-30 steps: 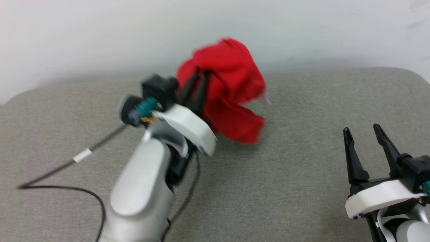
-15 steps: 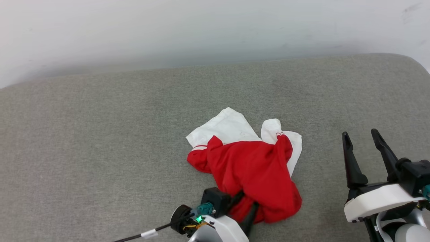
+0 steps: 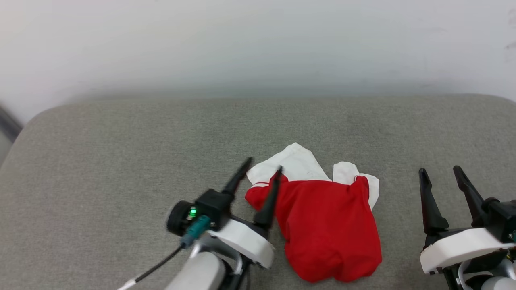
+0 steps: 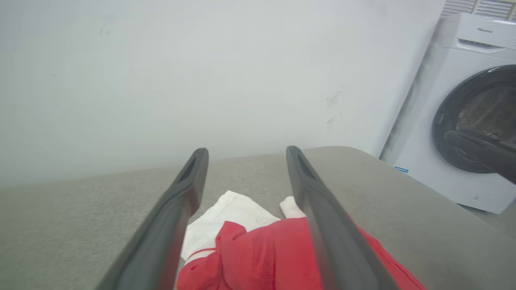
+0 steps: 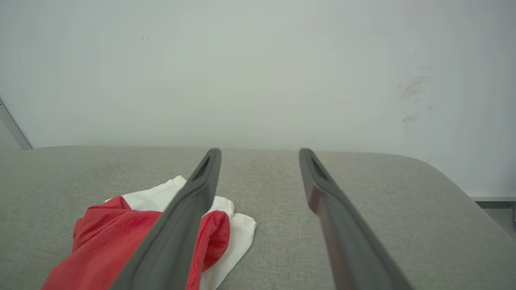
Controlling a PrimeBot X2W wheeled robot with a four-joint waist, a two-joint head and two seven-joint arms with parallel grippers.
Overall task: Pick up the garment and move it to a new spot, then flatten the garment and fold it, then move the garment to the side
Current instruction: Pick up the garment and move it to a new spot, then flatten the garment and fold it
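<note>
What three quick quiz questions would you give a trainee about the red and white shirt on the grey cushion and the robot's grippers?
1. True or false: the left gripper is shut on the red jersey shirt with white sleeves.
2. Pick one. The shirt lies: A) spread out flat, B) bunched in a heap on the grey fabric cushion, C) folded in a neat square.
3. In the left wrist view, which white appliance stands past the cushion's end?

Key:
1. False: its two dark fingers stand apart and grip nothing.
2. B.
3. A front-loading washing machine with a dark round door.
</note>
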